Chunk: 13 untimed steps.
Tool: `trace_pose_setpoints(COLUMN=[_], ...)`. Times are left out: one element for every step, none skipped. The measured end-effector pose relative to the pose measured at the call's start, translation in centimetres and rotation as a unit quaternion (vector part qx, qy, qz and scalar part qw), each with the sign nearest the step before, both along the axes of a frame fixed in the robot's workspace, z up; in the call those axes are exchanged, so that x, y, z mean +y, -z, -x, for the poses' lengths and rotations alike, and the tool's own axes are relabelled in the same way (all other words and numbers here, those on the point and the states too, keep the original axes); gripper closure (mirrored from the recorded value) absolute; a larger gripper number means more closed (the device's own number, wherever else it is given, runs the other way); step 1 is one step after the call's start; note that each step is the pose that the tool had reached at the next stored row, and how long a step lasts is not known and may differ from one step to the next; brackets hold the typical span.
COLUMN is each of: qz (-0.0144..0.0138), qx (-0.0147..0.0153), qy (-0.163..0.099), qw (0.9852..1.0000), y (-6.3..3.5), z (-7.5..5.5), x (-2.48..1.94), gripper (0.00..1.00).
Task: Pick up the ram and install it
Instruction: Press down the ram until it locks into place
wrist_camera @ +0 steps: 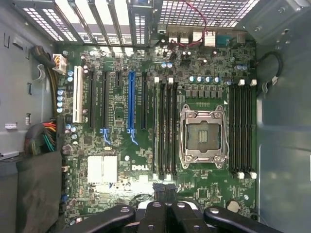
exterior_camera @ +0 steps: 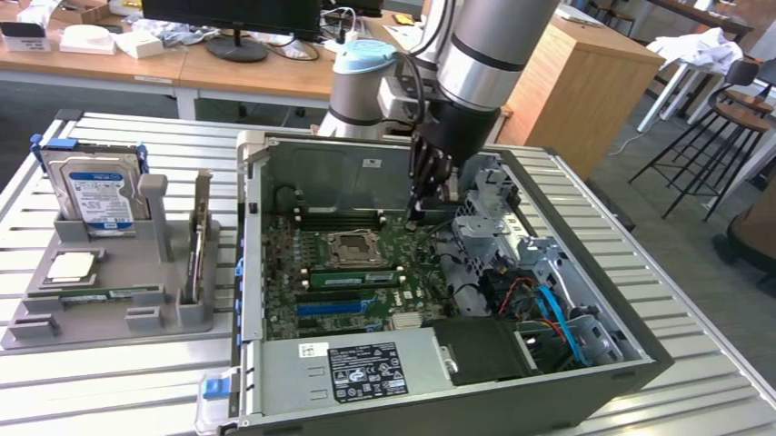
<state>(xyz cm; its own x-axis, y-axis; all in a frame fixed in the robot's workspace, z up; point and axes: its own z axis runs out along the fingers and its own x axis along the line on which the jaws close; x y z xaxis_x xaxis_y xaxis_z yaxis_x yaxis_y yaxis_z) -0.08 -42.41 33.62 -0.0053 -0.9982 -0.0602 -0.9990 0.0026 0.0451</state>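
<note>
My gripper [exterior_camera: 426, 209] hangs inside the open computer case [exterior_camera: 606, 363], over the far part of the motherboard [exterior_camera: 363, 309]. In the wrist view its black fingers [wrist_camera: 160, 194] are pressed together with nothing between them. A green ram [exterior_camera: 354, 277] lies along a slot beside the CPU socket [exterior_camera: 349, 247], nearer the exterior camera than the gripper. A thin stick [exterior_camera: 195, 245] stands on edge in the grey holder [exterior_camera: 109, 318] outside the case. In the wrist view the black ram slots [wrist_camera: 165, 131] run beside the socket [wrist_camera: 203, 133].
The holder at the exterior view's left also carries a hard drive [exterior_camera: 97, 191] and a flat chip [exterior_camera: 71, 265]. A blue slot [wrist_camera: 130, 102] and black slots cross the board. The power supply [exterior_camera: 352, 368] and cables [exterior_camera: 552, 309] fill the case's near side. Desks and stools stand behind.
</note>
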Motion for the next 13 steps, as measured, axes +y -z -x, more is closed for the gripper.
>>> trace_pose_setpoints(qz=[0.0, 0.0, 0.0, -0.0001, -0.0001, 0.0, 0.0, 0.0, -0.0001, -0.0001, 0.0, 0.0, 0.0], qx=[0.0, 0.0, 0.0, 0.0, 0.0, 0.0, 0.0, 0.0, 0.0, 0.0, 0.0, 0.0, 0.0], qy=[0.0, 0.0, 0.0, 0.0, 0.0, 0.0, 0.0, 0.0, 0.0, 0.0, 0.0, 0.0, 0.0], qw=[1.0, 1.0, 1.0, 1.0, 1.0, 1.0, 1.0, 1.0, 1.0, 1.0, 1.0, 1.0, 1.0], y=[0.11, 0.24, 0.36, 0.48, 0.6, 0.71, 0.82, 0.93, 1.06, 1.17, 1.28, 1.39, 1.5], z=[0.0, 0.0, 0.0, 0.0, 0.0, 0.0, 0.0, 0.0, 0.0, 0.0, 0.0, 0.0, 0.0], x=[0.0, 0.0, 0.0, 0.0, 0.0, 0.0, 0.0, 0.0, 0.0, 0.0, 0.0, 0.0, 0.0], gripper=[0.9, 0.9, 0.9, 0.9, 0.9, 0.9, 0.9, 0.9, 0.9, 0.9, 0.9, 0.9, 0.9])
